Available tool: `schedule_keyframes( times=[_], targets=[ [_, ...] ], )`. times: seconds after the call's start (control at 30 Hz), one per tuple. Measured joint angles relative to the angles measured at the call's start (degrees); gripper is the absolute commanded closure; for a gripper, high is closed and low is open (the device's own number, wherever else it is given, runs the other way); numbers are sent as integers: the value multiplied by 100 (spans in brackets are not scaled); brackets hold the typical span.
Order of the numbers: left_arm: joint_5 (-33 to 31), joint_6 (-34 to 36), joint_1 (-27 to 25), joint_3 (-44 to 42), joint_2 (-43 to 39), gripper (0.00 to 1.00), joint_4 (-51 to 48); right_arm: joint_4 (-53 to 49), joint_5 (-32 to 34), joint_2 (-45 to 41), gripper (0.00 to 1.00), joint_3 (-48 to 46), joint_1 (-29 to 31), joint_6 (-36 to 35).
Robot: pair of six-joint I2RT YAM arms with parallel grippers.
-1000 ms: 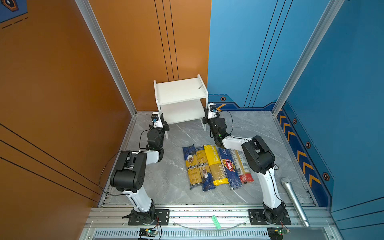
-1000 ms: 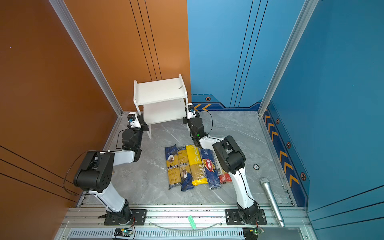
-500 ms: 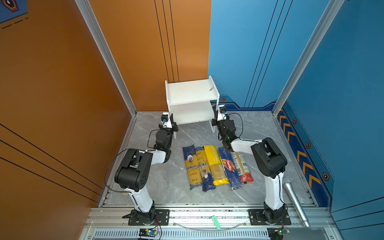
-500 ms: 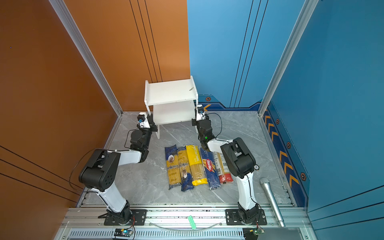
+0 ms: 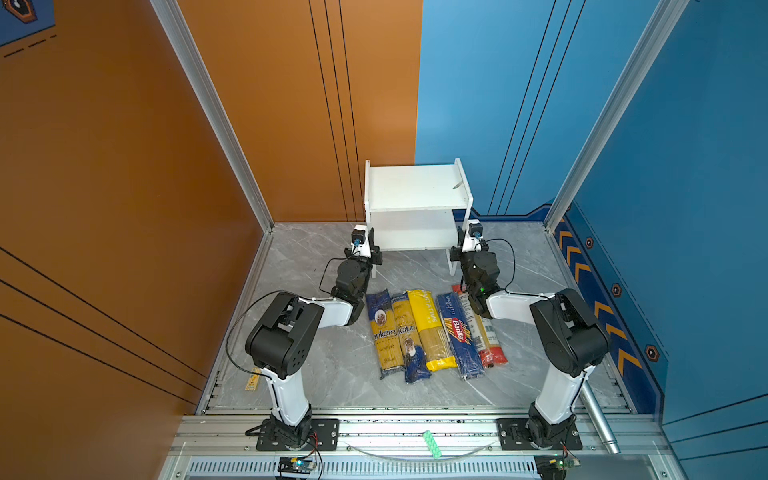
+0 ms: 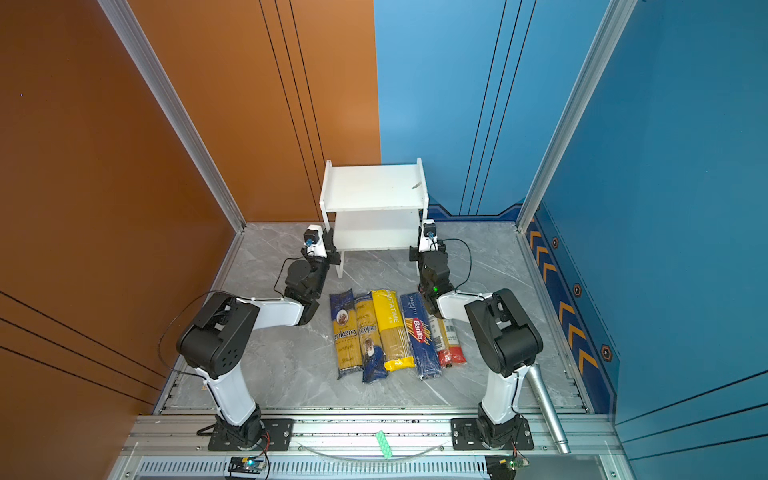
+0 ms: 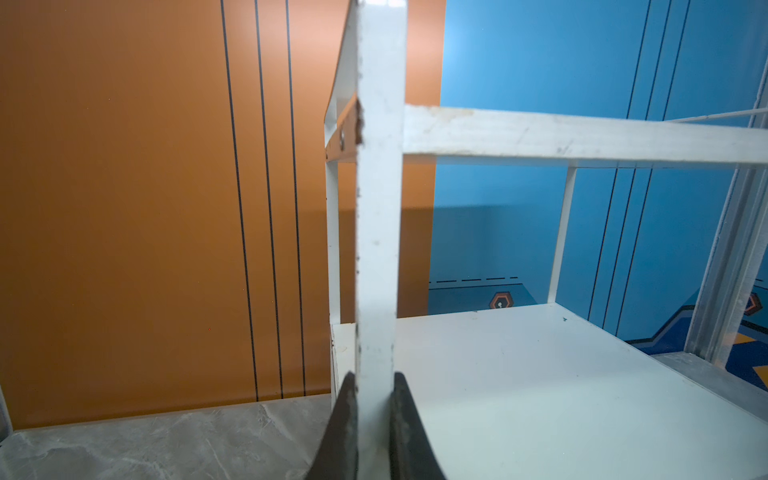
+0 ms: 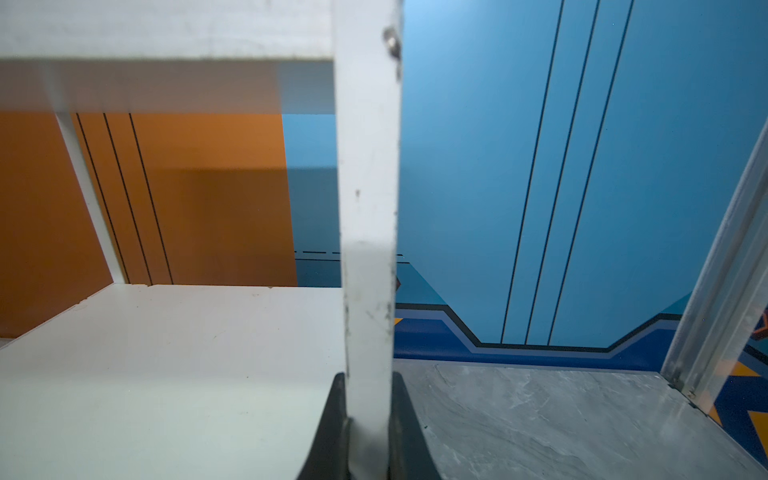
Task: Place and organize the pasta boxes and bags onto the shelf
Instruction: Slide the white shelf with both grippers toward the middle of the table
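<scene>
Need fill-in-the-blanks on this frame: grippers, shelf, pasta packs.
1. The left gripper and right gripper are each ___ on a front upright of the shelf.
2. ___ pasta packs lie on the floor.
3. Between the yellow pack and the clear red-ended pack lies the ___ pack.
Missing: shut; five; Barilla.

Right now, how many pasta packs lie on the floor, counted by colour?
Navy-and-yellow ankara packs: 2
Bright yellow pack: 1
Dark blue Barilla pack: 1
Clear pack with red ends: 1
Total: 5
</scene>
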Motion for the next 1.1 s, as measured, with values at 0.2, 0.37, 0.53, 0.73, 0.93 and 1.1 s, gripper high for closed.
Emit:
schedule_keyframes(
  times=[0.2, 0.37, 0.53, 0.73, 0.93, 1.1],
  targets=[
    [-267, 76, -247, 28, 52, 100, 52, 37, 140, -343, 100, -404, -26, -2],
    [-369, 120, -306, 59, 94, 100, 94, 31, 188, -431, 100, -494, -26, -2],
    [-468, 144, -341, 59, 94, 100, 94, 26, 164, -431, 100, -494, -44, 0],
    [-533, 166, -380, 59, 94, 100, 94, -22, -72, -431, 100, -476, -157, 26],
    [-586, 214, -487, 59, 94, 100, 96, -245, -398, -358, 100, -273, -369, 122],
    [-695, 269, -570, 59, 94, 100, 111, -273, -533, -321, 100, -229, -450, 160]
  ],
)
